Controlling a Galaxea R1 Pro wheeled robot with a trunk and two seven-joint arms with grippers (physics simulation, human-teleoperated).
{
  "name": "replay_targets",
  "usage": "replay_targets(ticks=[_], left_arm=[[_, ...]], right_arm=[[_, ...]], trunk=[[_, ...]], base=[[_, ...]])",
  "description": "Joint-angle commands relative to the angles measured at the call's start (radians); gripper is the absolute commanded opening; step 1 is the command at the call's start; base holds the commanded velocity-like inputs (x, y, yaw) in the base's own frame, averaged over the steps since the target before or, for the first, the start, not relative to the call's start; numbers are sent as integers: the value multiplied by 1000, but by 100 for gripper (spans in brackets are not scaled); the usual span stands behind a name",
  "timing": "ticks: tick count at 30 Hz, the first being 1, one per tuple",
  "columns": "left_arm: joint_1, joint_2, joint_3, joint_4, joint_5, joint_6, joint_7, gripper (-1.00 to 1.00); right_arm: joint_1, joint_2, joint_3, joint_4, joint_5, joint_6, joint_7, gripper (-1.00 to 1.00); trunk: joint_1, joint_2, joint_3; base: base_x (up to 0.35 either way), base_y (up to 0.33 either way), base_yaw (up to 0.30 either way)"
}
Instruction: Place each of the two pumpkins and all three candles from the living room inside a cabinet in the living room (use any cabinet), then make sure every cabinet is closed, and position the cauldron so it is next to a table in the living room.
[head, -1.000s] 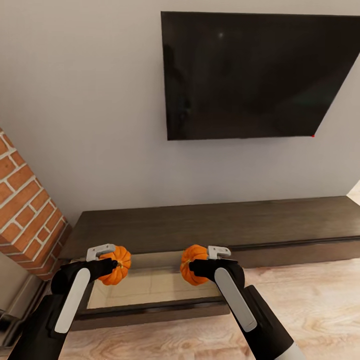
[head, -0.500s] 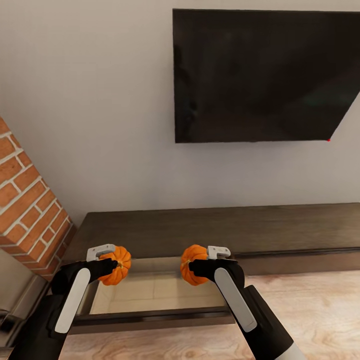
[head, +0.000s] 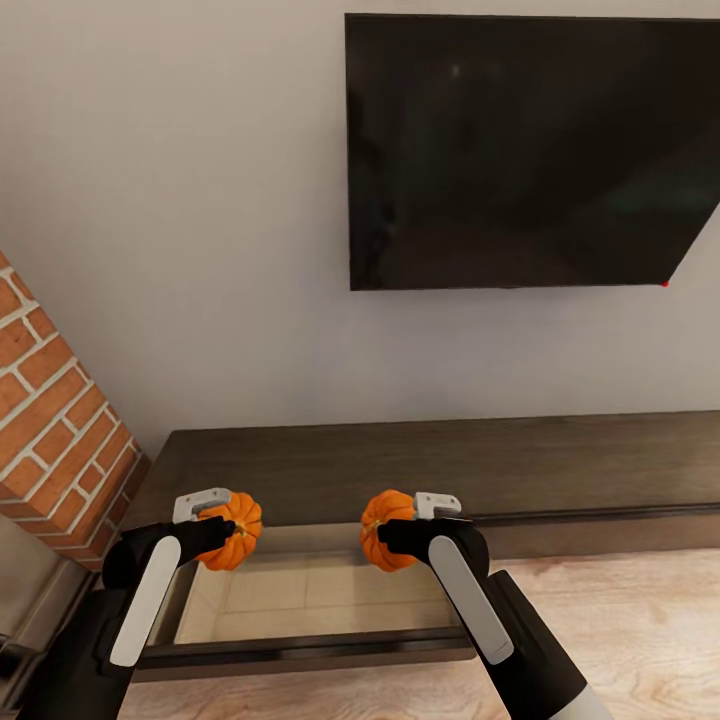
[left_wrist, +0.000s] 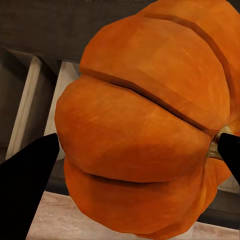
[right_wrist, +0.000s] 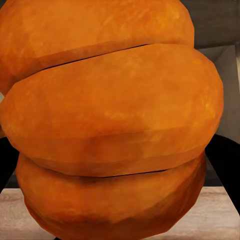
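Pumpkins (head: 232, 529) (head: 385, 528) gripped in left pincer (head: 212, 518) and right pincer (head: 412, 520), above open cabinet (head: 400, 470) drawer.

Soft, even light fills the room, with no hard shadows. The wall (head: 200, 250) shades gently toward the corners. The television (head: 530, 150) carries faint pale glare spots. Its edges slant with wide-angle distortion. Close up, the pumpkin (left_wrist: 150, 125) looks slightly soft.

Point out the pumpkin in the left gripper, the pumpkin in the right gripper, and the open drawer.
Left pumpkin (head: 234, 530), head view, ribbed side.
Right pumpkin (head: 380, 522), head view, ribbed side.
Open drawer (head: 310, 590), head view, pale inner floor.
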Motion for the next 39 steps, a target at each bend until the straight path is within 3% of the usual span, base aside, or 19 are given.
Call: replay_targets(ticks=[1,4,21,39], left_arm=[[-1,0,0,-1,10,3,9,-100],[0,-1,0,0,9,3,11,-100],[0,-21,-13,13,13,-1,21,-100],[-5,-34,-16,135,8,-22,23,-100]], right_arm=[[-1,0,1,0,-10,1,-11,-100],[-1,0,1,2,-10,1,-10,-100],[-1,1,6,14,-8,-1,-11,-100],[-2,9,7,86,-7,0,-15,-100]], trunk=[[0,-1,-1],[0,-1,-1],[65,-120,-54],[134,-246,-111]], base=[[6,0,0],[2,0,0],[0,0,0],[0,0,0]])
